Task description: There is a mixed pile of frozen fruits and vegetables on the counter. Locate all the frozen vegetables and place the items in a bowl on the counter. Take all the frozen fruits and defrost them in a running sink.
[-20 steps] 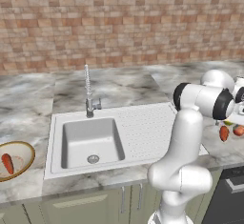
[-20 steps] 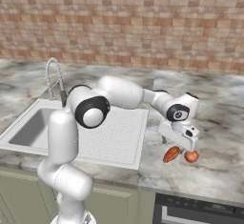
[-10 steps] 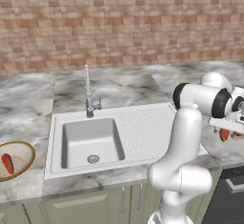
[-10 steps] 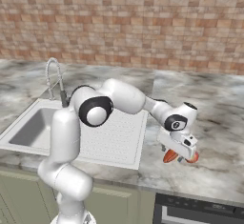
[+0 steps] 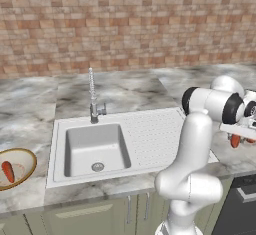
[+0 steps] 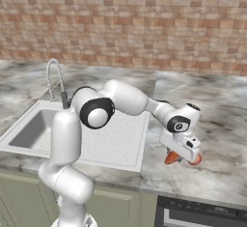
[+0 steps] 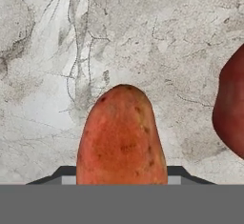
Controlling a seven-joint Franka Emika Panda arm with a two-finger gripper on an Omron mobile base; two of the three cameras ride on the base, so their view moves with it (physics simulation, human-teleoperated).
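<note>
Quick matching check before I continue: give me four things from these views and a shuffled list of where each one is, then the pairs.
Things:
1. carrot
2. stubby orange-red piece
3. faucet
4. red-orange ball

Places:
A. behind the basin
B. on the counter right under the tool
C. in the bowl
D. on the counter beside the stubby piece

Pairs: 1-C, 2-B, 3-A, 4-D

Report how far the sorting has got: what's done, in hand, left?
Done: one carrot-like piece lies in the bowl. In hand: the gripper is low over the stubby orange-red piece. Left: that piece, the red-orange ball beside it and the sink step.
</note>
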